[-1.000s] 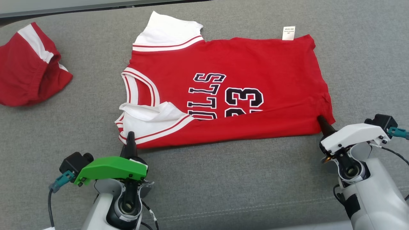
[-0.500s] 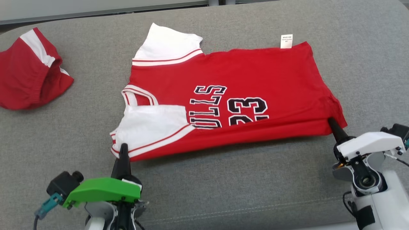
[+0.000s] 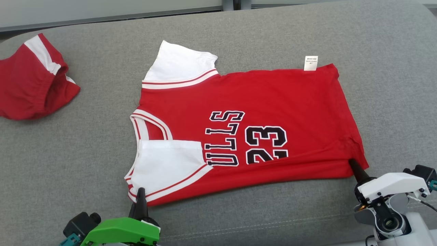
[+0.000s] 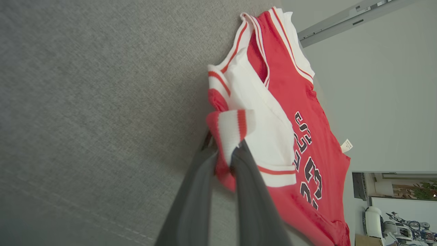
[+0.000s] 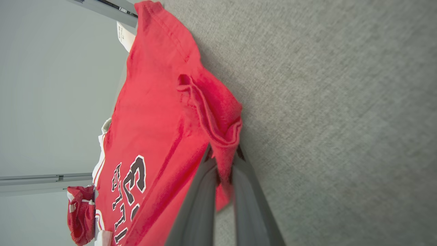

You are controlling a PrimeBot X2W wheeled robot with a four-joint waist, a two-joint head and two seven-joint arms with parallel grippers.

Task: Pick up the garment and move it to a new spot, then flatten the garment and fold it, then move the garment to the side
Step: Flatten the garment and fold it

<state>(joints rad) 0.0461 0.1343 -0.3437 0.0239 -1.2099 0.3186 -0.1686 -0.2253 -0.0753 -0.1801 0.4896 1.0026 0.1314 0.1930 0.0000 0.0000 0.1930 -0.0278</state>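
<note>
Both claws clamped on the near edge of the red jersey (image 3: 259,99), mid flatten-and-fold on the grey couch (image 3: 375,41).

The jersey lies sideways in the middle of the couch, neck toward the robot's left, red shorts (image 3: 30,85) well apart at far left. The left claw (image 3: 140,196) is pinched shut on the striped corner by the white sleeve (image 3: 167,164); the right claw (image 3: 355,169) is pinched shut on the red hem corner. To do this well, I'd keep both claws level, move them together, hold the edge taut and not drag the far edge crooked. Versus a second ago both claws have pulled the jersey toward me, so it sits lower in the head view. The near sleeve was bunched then and now lies smooth and flat.
</note>
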